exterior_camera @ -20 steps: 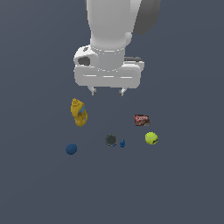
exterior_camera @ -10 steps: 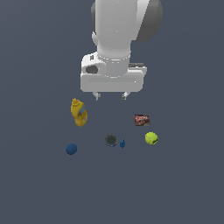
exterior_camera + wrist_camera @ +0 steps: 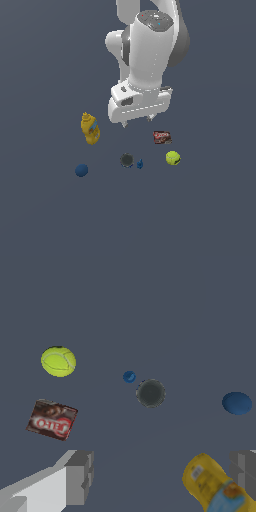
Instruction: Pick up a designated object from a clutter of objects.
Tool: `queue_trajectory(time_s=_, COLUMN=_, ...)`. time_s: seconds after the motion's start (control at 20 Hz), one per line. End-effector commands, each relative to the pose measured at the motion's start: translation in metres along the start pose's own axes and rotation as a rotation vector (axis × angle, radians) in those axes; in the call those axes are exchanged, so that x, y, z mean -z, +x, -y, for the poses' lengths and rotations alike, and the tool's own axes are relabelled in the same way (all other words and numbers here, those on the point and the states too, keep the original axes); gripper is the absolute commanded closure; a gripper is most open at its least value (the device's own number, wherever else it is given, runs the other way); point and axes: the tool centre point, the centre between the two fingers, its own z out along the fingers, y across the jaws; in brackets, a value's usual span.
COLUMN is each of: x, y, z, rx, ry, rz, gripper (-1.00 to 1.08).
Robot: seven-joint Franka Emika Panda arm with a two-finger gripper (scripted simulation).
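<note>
**A:** What is showing on the dark grey floor (image 3: 45, 215)?

**B:** A white robot arm (image 3: 150, 55) is hanging over a loose scatter of small things, and its gripper (image 3: 136, 122) is sitting above them with its two grey fingers (image 3: 80, 476) spread wide apart, holding nothing and touching nothing.

**A:** Where is the packet sitting?

**B:** The small boxy packet, dark brown and red with white lettering (image 3: 161, 137), is lying flat on the floor, just off to the exterior view's right of the gripper and a little lower in the picture. It is standing apart from every other object. In the wrist view it (image 3: 51, 419) is showing beside one finger, not between the two.

**A:** And the others?

**B:** A yellow-green tennis ball (image 3: 173, 158) is resting near the packet, lower in the exterior view. A dark grey round disc (image 3: 127, 160) is lying at the middle of the group, with a tiny blue piece (image 3: 140, 163) just beside it (whether they are touching, I cannot tell). A dark blue ball (image 3: 82, 170) is sitting well off toward the exterior view's left. A yellow plastic bottle with a blue label (image 3: 90, 129) is on that same side; the wrist view is showing it (image 3: 215, 486) close to the other finger
</note>
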Motion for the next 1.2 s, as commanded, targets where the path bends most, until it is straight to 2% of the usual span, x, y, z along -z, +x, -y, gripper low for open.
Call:
queue_trajectory(time_s=0.0, x=-0.016, y=0.002, z=0.013, rx=0.095, ry=-0.002, rz=0.001, gripper=-0.92)
queue_trajectory(time_s=0.55, x=-0.085, y=0.002, z=0.076, rx=0.516, ry=0.001, rz=-0.001, gripper=-0.92)
queue_trajectory(time_s=1.15, x=-0.149, y=-0.016, z=0.148, rx=0.964, ry=0.027, rz=-0.020, gripper=-0.92)
